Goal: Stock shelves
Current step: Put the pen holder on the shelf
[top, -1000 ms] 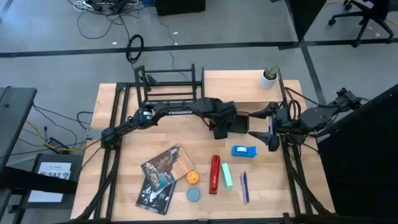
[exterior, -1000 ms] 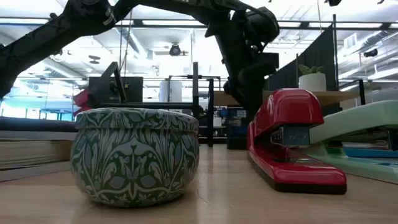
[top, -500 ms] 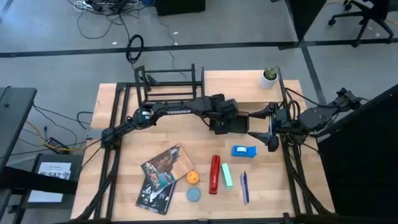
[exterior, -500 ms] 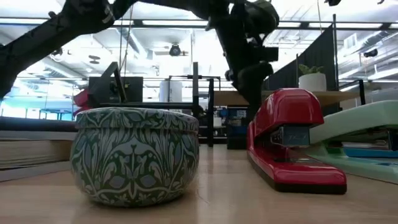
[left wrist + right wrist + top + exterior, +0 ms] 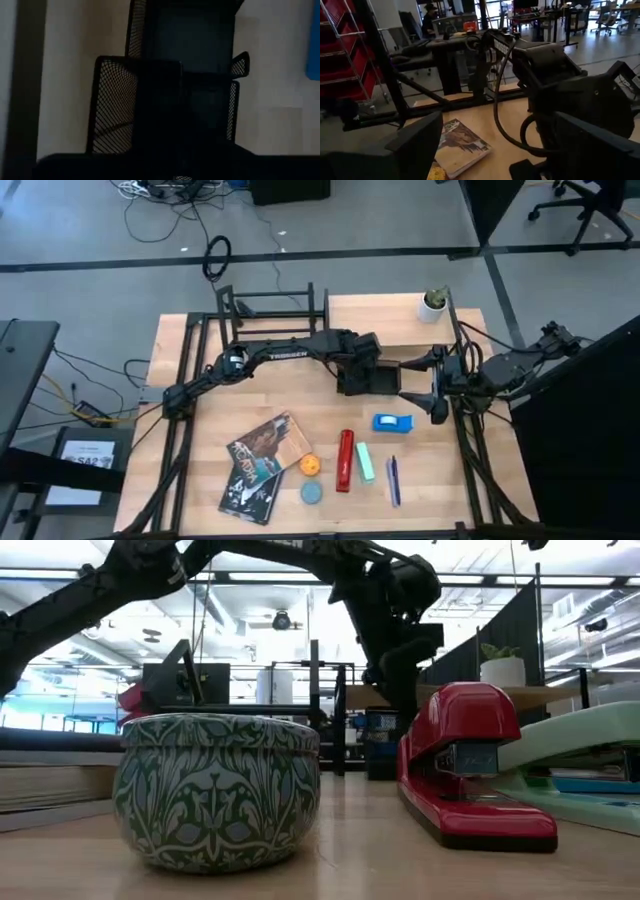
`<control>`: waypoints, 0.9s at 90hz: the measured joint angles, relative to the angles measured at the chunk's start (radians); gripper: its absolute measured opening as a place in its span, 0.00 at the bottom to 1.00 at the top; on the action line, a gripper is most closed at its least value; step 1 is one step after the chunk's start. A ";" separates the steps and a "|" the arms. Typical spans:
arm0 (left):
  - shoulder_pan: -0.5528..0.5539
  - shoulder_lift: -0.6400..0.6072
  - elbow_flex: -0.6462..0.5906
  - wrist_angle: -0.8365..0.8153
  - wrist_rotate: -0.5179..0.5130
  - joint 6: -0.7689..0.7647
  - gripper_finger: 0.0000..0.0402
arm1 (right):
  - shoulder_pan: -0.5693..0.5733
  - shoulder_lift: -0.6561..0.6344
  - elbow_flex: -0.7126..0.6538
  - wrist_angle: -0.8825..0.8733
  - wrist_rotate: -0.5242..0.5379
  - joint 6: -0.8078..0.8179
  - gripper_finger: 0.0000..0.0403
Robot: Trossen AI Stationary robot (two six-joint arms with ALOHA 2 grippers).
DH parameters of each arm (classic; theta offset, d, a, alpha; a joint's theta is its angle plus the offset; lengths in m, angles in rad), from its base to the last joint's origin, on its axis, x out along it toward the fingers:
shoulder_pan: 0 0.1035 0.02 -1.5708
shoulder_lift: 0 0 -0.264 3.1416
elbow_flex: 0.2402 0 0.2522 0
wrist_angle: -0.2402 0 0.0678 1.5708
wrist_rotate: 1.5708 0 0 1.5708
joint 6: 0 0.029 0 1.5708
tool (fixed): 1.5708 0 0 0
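Open-plan lab; desks (image 5: 540,22), office chairs (image 5: 580,210), floor cables (image 5: 165,200).

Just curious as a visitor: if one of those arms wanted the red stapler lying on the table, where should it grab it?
Probably across the red stapler's narrow width near its middle, coming straight down from above. It lies flat and long on the table, with an orange ball and a mint-green stapler close on either side, so the fingers need a careful fit.
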 joint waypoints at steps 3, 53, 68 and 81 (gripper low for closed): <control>0.000 0.000 0.000 -0.002 0.002 0.000 0.01 | 0.000 0.000 0.000 0.000 0.000 0.000 0.86; -0.022 -0.010 0.000 -0.061 0.199 0.001 0.00 | 0.000 0.000 0.000 0.000 0.002 0.002 0.86; -0.026 -0.017 -0.002 -0.060 0.165 0.004 0.01 | 0.000 0.000 0.000 0.000 0.003 0.002 0.86; -0.024 -0.047 -0.007 -0.049 0.172 0.008 0.08 | 0.000 0.000 0.000 -0.002 0.003 0.000 0.86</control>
